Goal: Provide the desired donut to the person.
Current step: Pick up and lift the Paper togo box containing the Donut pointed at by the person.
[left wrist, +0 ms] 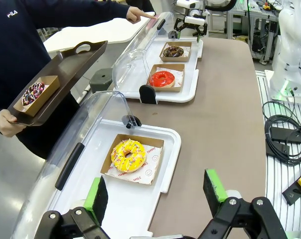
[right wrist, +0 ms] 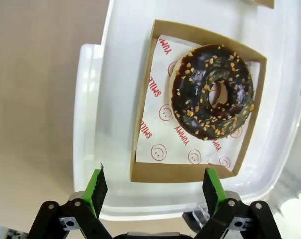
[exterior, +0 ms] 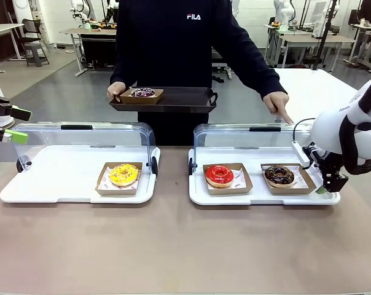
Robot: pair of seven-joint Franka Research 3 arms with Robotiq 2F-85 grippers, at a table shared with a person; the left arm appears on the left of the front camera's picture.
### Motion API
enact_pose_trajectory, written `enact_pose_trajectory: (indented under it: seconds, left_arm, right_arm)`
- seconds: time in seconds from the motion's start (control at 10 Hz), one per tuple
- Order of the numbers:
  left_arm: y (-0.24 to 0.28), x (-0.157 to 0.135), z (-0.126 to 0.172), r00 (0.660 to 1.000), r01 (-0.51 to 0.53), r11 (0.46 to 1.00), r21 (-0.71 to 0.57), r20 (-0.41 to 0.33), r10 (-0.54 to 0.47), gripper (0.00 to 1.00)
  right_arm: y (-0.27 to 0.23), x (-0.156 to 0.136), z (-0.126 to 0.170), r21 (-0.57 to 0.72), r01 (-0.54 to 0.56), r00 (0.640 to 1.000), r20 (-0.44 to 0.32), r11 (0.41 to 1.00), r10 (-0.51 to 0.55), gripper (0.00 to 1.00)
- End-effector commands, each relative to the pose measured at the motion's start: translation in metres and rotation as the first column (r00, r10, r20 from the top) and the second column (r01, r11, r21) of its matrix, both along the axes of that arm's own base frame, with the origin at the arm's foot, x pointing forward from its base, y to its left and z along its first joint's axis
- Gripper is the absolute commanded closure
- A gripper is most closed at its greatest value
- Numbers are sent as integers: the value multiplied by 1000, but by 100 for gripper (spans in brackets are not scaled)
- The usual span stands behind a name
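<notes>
Room is widest across the lower half of the front view, where the brown table (exterior: 173, 246) lies bare below both white trays.

My right gripper (exterior: 331, 182) hangs at the right end of the right tray (exterior: 259, 198), fingers spread and holding nothing. In its own wrist view this gripper (right wrist: 154, 181) has its green pads either side of the cardboard box's (right wrist: 140, 172) lower edge. The chocolate donut (right wrist: 213, 92) sits in the upper right of that frame, and bare table runs down the left side. I cannot tell how high above the tray rim the pads stand.

My left gripper (exterior: 21, 125) is at the far left edge of the front view, released and empty, beside the left lid (exterior: 81, 138). In its own wrist view the left gripper (left wrist: 155, 191) has the yellow donut (left wrist: 128, 153) in centre frame between the pads.

Both clear lids are swung up along the trays' upper edges. The right lid (exterior: 247, 138) stands just behind the red donut (exterior: 219, 175) and the chocolate donut. The person (exterior: 167, 43) stands at top centre. Their pointing hand (exterior: 277, 103) has its index finger down at that lid's upper right corner. Their other hand (exterior: 116, 91) holds a black tray (exterior: 185, 101) carrying a sprinkled donut (exterior: 143, 92).

My white wrist is above the right gripper's fingers in the front view, and the left arm is cut off by the frame edge.
</notes>
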State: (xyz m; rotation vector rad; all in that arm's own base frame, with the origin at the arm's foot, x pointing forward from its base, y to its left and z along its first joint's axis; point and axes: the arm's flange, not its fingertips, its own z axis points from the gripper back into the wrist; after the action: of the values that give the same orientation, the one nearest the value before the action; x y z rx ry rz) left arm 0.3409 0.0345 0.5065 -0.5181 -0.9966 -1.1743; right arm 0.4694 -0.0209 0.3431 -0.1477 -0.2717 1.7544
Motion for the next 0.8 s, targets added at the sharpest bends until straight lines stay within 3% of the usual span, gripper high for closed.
enact_pose_trajectory:
  seconds: [0.0,0.2,0.3,0.4,0.5,0.6,0.7]
  left_arm:
    - [1,0,-1,1000,7,1000,-11,8,-7,0]
    - [1,0,-1,1000,7,1000,-11,8,-7,0]
    - [1,0,-1,1000,7,1000,-11,8,-7,0]
    - [1,0,-1,1000,7,1000,-11,8,-7,0]
    - [1,0,-1,1000,7,1000,-11,8,-7,0]
    - [1,0,-1,1000,7,1000,-11,8,-7,0]
    - [1,0,-1,1000,7,1000,-11,8,-7,0]
  right_arm:
    - [-11,12,-13,43,-28,999,28,999,26,0]
    - [-12,11,-17,61,-42,999,30,997,40,0]
    - [-11,10,-17,66,-37,999,22,997,36,8]
    - [-11,10,-16,74,-46,999,6,996,46,56]
    - [-11,10,-16,81,-50,999,0,995,50,64]
    - [-12,11,-16,83,-49,999,1,995,49,100]
    - [-12,12,-17,80,-43,999,2,996,43,100]
